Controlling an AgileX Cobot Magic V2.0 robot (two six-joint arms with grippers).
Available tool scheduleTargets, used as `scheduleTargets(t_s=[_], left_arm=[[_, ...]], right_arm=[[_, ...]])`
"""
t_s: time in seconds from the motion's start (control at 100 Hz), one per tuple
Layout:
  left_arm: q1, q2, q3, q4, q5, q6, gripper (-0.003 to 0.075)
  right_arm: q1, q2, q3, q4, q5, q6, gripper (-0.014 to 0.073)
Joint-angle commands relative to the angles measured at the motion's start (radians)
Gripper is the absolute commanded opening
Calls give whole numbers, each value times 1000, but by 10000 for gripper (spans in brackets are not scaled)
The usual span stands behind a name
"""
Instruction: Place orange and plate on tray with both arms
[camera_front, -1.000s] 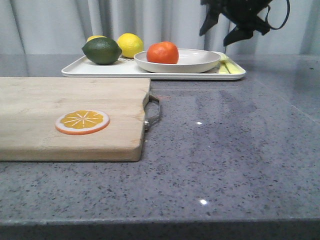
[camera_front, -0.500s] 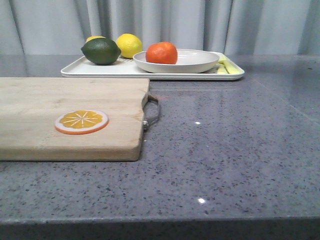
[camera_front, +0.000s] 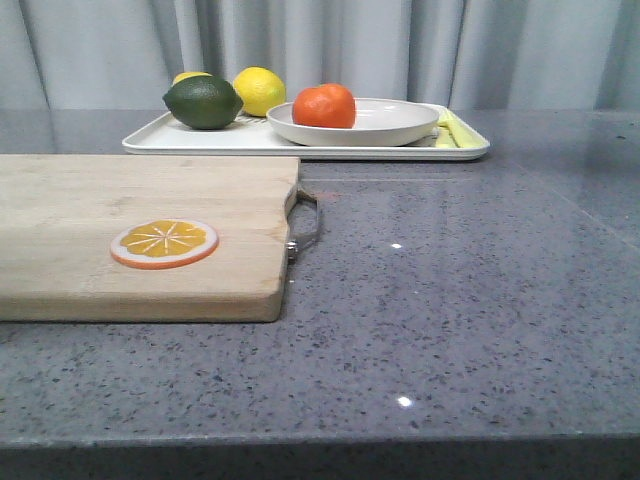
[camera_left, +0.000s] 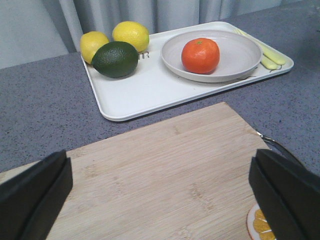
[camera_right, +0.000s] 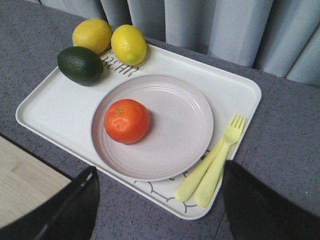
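The orange (camera_front: 324, 105) sits in the beige plate (camera_front: 400, 125), and the plate rests on the white tray (camera_front: 200, 141) at the back of the table. All three show in the left wrist view: orange (camera_left: 200, 55), plate (camera_left: 240, 50), tray (camera_left: 140, 90). They also show in the right wrist view: orange (camera_right: 127, 121), plate (camera_right: 180, 130), tray (camera_right: 55, 105). My left gripper (camera_left: 160, 200) is open and empty above the wooden board. My right gripper (camera_right: 160, 210) is open and empty above the tray's near edge. Neither gripper shows in the front view.
A wooden cutting board (camera_front: 100, 200) with a metal handle (camera_front: 305, 225) lies front left, an orange slice disc (camera_front: 164, 243) on it. On the tray are a dark green avocado (camera_front: 203, 102), two lemons (camera_front: 259, 89) and yellow-green cutlery (camera_right: 215, 165).
Earlier the right gripper hung in the front view above the tray's right end. It has since risen out of that view. The objects have not moved.
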Motion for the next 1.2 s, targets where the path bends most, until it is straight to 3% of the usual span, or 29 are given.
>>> scheduleTargets(t_s=[0.0, 0.4, 0.71, 0.91, 1.19], left_arm=[[5, -25, -25, -8, -59, -3, 691], [144, -131, -19, -12, -1, -12, 691], [186, -313, 95, -20, 3, -29, 691], [186, -449, 172, -20, 27, -28, 691], [186, -526, 227, -11, 36, -28, 691]], right_arm=[[-5, -154, 111, 15, -140, -45, 524], [-5, -700, 870, 11, -534, -150, 524], [-5, -1051, 1292, -3, -776, -150, 524], [-5, -1203, 1414, -2, -782, -150, 524], [-5, -1276, 1425, -2, -781, -150, 523]])
